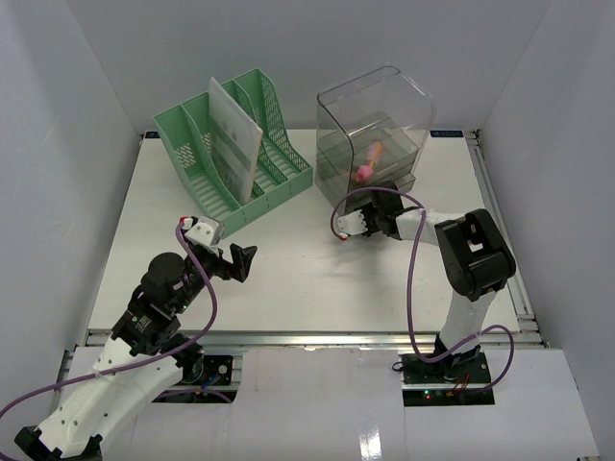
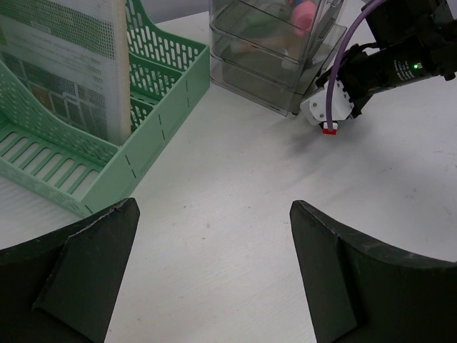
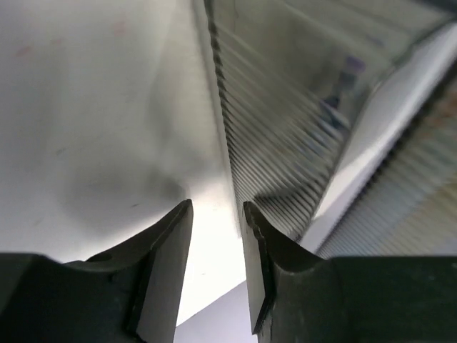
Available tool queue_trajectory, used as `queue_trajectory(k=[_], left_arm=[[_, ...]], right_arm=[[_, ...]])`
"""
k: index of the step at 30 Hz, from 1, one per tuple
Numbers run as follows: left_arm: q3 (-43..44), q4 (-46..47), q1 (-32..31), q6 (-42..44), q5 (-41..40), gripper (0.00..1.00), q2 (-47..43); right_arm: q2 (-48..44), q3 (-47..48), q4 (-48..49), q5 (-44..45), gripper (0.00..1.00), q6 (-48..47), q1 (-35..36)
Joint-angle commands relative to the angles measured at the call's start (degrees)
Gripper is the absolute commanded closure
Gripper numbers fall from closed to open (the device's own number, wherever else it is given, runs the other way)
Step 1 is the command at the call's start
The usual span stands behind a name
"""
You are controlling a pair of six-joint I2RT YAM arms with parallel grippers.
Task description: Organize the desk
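Observation:
The desk (image 1: 317,279) is a white tabletop with a silver rail along its front edge. My left gripper (image 1: 242,261) is open and empty, high over the desk's left middle; in the left wrist view (image 2: 214,207) bare desk shows between its fingers. My right gripper (image 1: 380,204) is at the front foot of the clear drawer box (image 1: 380,125). In the right wrist view its jaws (image 3: 218,207) stand a narrow gap apart with nothing between them, the right finger (image 3: 275,250) beside the box's ribbed plastic (image 3: 300,107).
A green slotted file rack (image 1: 235,158) stands at the back left with a white booklet (image 1: 233,144) upright in it. A pink thing (image 1: 368,163) lies inside the drawer box. White walls close in the desk on three sides.

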Motion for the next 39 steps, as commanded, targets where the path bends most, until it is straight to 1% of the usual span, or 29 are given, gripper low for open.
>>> queue_trajectory(k=[1, 4, 8, 9, 13, 16, 18, 19, 20, 22, 24, 27, 28, 30, 32, 34, 37, 39], left_arm=[[-0.63, 0.24, 0.09, 0.57, -0.59, 0.02, -0.31], [-0.67, 0.24, 0.13, 0.57, -0.59, 0.02, -0.38], [-0.68, 0.18, 0.09, 0.57, -0.75, 0.02, -0.45], [-0.69, 0.18, 0.11, 0.57, -0.81, 0.02, -0.5], [-0.68, 0.18, 0.14, 0.57, -1.03, 0.02, -0.96], [-0.75, 0.23, 0.11, 0.57, -0.93, 0.02, -1.26], [-0.69, 0.27, 0.15, 0.57, -0.57, 0.02, -1.16], [-0.63, 0.27, 0.09, 0.57, -0.33, 0.02, -1.1], [-0.65, 0.23, 0.07, 0.57, -0.16, 0.02, -1.04], [-0.7, 0.26, 0.15, 0.57, 0.18, 0.02, -0.99], [-0.61, 0.27, 0.16, 0.49, 0.52, 0.02, -1.07], [-0.69, 0.27, 0.16, 0.48, 0.99, 0.02, -1.17], [-0.7, 0.33, 0.16, 0.48, 1.33, 0.02, -1.28], [-0.7, 0.37, 0.16, 0.38, 2.2, 0.02, -1.45], [-0.7, 0.44, 0.14, 0.28, 2.95, 0.02, -1.66], [-0.7, 0.44, 0.07, 0.13, 3.86, 0.02, -1.87], [-0.71, 0.55, 0.16, 0.03, 5.06, 0.02, -2.38], [-0.78, 0.62, 0.16, -0.04, 5.15, 0.02, -3.0]], right_arm=[[0.43, -1.16, 13.08, 1.24, 0.53, 1.28, 0.67], [0.92, -1.74, 15.41, 1.53, 0.45, 1.12, 0.7], [1.45, -1.38, 16.18, 2.15, 0.28, 0.16, 0.7], [1.43, -1.23, 15.66, 2.09, 0.26, 0.1, 0.7], [-0.51, -1.2, 9.72, 0.75, 0.25, 0.25, 0.78], [-4.28, -1.11, 0.22, -3.22, 0.26, 3.07, 0.7], [-7.28, 0.2, -5.28, -7.35, 0.24, 8.62, 0.77], [-8.88, 1.21, -9.18, -10.42, 0.14, 11.59, 0.65], [-10.95, 1.75, -13.01, -12.69, 0.1, 14.1, 0.57], [-16.15, 1.79, -18.96, -19.1, 0.1, 16.55, 0.36], [-22.03, 0.24, -20.04, -27.45, 0.1, 21.55, 0.35], [-27.33, -0.51, -20.47, -37.38, 0.1, 34.48, 0.26], [-28.85, -0.1, -20.35, -38.09, 0.1, 40.37, 0.26], [-31.02, 2.28, -22.79, -38.92, 0.1, 47.12, 0.16], [-31.63, 4.5, -24.08, -37.39, 0.1, 56.17, -0.04], [-31.92, 6.12, -24.92, -34.66, 0.1, 62.31, -0.6], [-35.53, 4.0, -23.86, -34.08, 0.1, 63.92, -2.33], [-39.59, 0.99, -18.97, -30.37, 0.1, 68.14, -3.3]])
